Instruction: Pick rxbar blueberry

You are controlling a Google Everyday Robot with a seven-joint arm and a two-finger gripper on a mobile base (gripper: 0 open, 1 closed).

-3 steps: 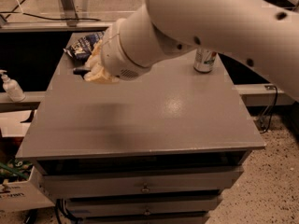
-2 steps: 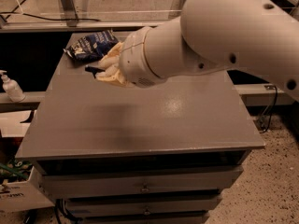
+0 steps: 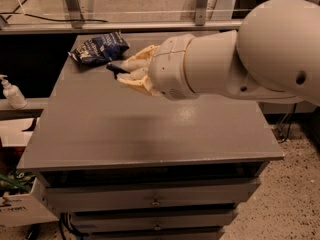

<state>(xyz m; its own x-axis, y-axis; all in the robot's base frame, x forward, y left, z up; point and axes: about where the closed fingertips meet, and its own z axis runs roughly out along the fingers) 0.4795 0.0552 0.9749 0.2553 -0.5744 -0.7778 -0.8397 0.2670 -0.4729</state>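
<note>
Grey cabinet [image 3: 150, 134]: flat top fills most of the view, drawers [image 3: 155, 200] stacked down the front face. Speckled floor [image 3: 295, 194] to its right.

My arm [image 3: 250, 54]: white, bulky, comes in from the right edge and reaches across the back half of the top, heading left. It hides a good chunk of the surface behind it.

Rail [image 3: 150, 26]: metal, runs along behind the cabinet's back edge, with uprights rising from it.

White box [image 3: 20, 210]: on the floor, just off the cabinet's front-left corner.

My gripper [image 3: 125, 73]: cream-coloured, at the arm's left end, over the back-left part of the top and pointing at the back-left corner. Spread or pressed together: can't tell from this angle.

Snack bag [image 3: 100, 48]: puffy, blue and white, lying in the back-left corner, just beyond the gripper tip. Near it; can't tell if they touch.

Pump bottle [image 3: 11, 93]: upright on a ledge left of the cabinet, well apart from the gripper.

Dark sliver [image 3: 115, 69]: sticks out at the gripper's left tip, between the gripper and the bag. Can't tell whether that's the rxbar blueberry or part of the gripper. Can't place the bar anywhere else on the visible top.
</note>
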